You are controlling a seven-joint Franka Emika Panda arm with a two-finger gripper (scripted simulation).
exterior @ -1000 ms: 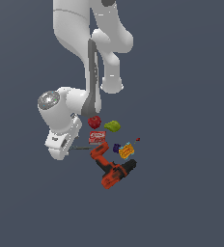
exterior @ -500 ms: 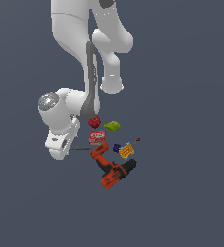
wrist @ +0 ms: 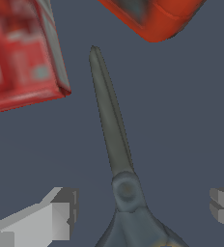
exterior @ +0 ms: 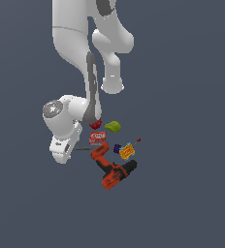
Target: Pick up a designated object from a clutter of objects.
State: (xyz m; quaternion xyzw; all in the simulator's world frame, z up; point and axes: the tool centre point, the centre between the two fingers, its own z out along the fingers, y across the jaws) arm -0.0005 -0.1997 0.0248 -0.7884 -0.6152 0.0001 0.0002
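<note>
The white Panda arm (exterior: pixel 85 53) is reaching down from the top of the exterior view, with its wrist housing sitting low at the exterior view's left edge of the clutter. The gripper (wrist: pixel 138 212) is standing wide open: in the wrist view its two pale fingers (wrist: pixel 51 219) are flanking the pivot of the scissors (wrist: pixel 115 144), one on each side, with clear floor showing between each pad and the metal, so nothing is being held.

The orange-and-black power drill (exterior: pixel 113 169) is lying on its side at the near end of the pile; an orange corner of it is also showing in the wrist view (wrist: pixel 152 17), just beyond the blade tip. The red box (exterior: pixel 98 137) is lying flat between the drill and the wrist, and its edge is appearing beside the blades in the wrist view (wrist: pixel 22 53), close but apart from them.

The scissors are lying closed on the grey floor, thin grey blades pointing toward the drill; in the exterior view only a dark sliver (exterior: pixel 83 149) is protruding from under the wrist.

Farther back, the green lump (exterior: pixel 113 127) and red apple (exterior: pixel 95 124) are resting. The yellow-orange packet (exterior: pixel 127 151) is touching the purple piece (exterior: pixel 117 148). The tiny red bit (exterior: pixel 138 140) is lying apart.
</note>
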